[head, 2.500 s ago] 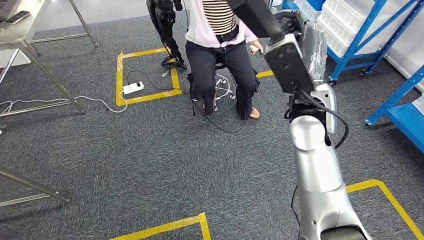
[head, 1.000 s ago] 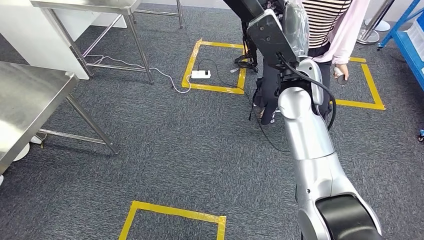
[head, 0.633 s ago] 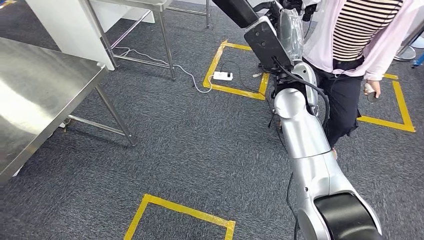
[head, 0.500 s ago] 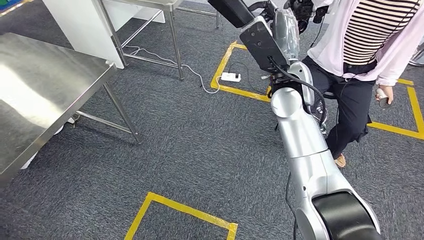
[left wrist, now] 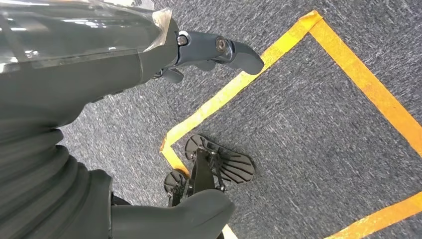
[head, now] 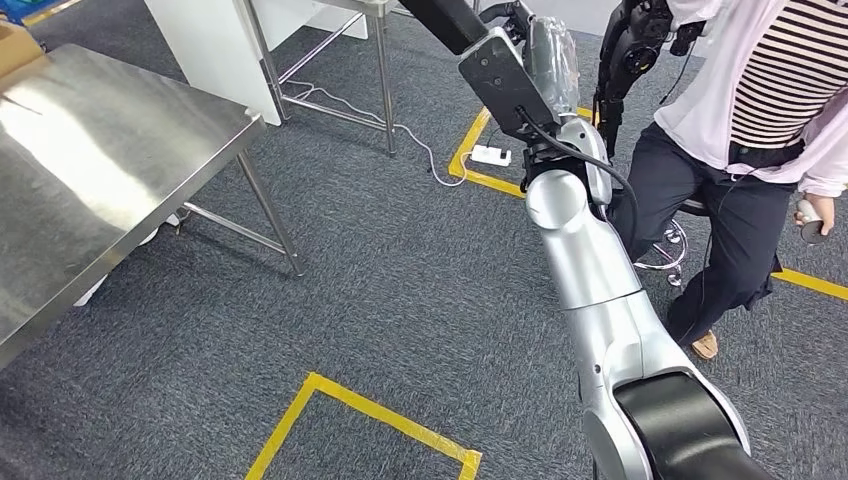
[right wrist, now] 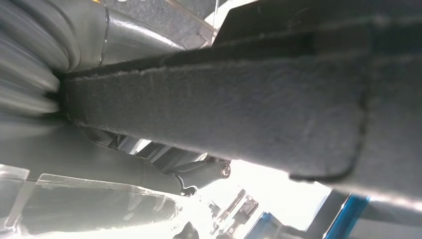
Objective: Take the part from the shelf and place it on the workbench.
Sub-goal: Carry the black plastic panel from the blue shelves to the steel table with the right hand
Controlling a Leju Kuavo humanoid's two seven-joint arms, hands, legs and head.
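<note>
My right arm reaches up and forward in the head view. Its plastic-wrapped right hand [head: 545,42] grips a long black part [head: 440,16] that runs off the top edge. Close up in the right wrist view, the part [right wrist: 239,109] is a dark, felt-like bar lying across the right hand [right wrist: 124,174], whose fingers [right wrist: 206,172] curl beneath it. The steel workbench [head: 90,150] stands at the left, some way from the hand. My left hand [left wrist: 164,55] hangs over the carpet, holding nothing, with its fingers [left wrist: 234,50] apart.
A person [head: 770,110] sits close on my right with a controller in one hand. A second steel table [head: 375,60] and a white cabinet [head: 205,45] stand behind the workbench. A power strip [head: 490,155] and cable lie on the carpet, and yellow tape squares [head: 370,410] mark it.
The camera has turned left, so the whole scene has slid right. The workbench has come into view at the left and the blue shelves have gone. My right hand still holds the part.
</note>
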